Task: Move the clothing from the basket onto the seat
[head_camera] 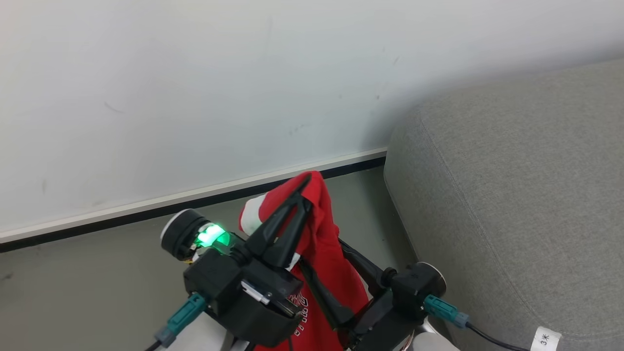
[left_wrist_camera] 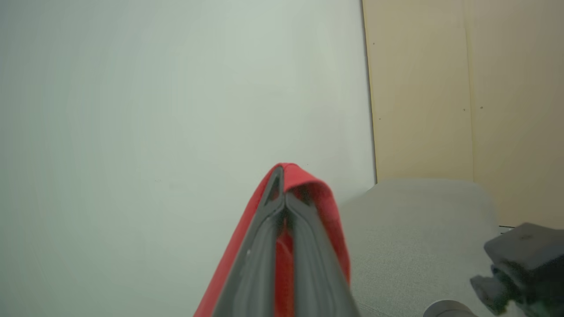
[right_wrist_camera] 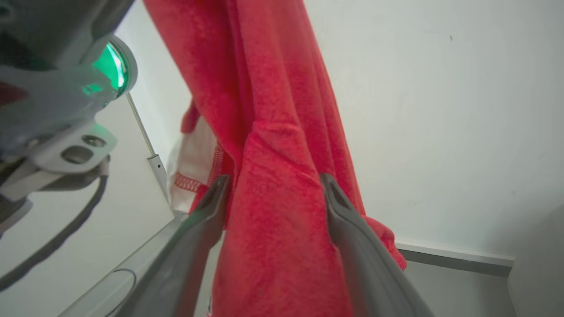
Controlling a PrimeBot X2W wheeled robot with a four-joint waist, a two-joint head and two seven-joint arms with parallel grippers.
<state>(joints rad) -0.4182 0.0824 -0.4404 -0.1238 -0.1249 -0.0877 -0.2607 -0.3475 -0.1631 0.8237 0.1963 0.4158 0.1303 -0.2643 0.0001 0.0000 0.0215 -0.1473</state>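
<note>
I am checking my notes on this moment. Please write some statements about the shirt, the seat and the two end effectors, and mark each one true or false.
1. The left end effector is shut on the red shirt. True.
2. The right end effector is shut on the shirt. False: its fingers stand wide apart, and the cloth hangs between them.
3. The shirt lies on the seat. False: it hangs in the air, to the left of the seat in the head view.
4. The shirt has a white patch. True.
</note>
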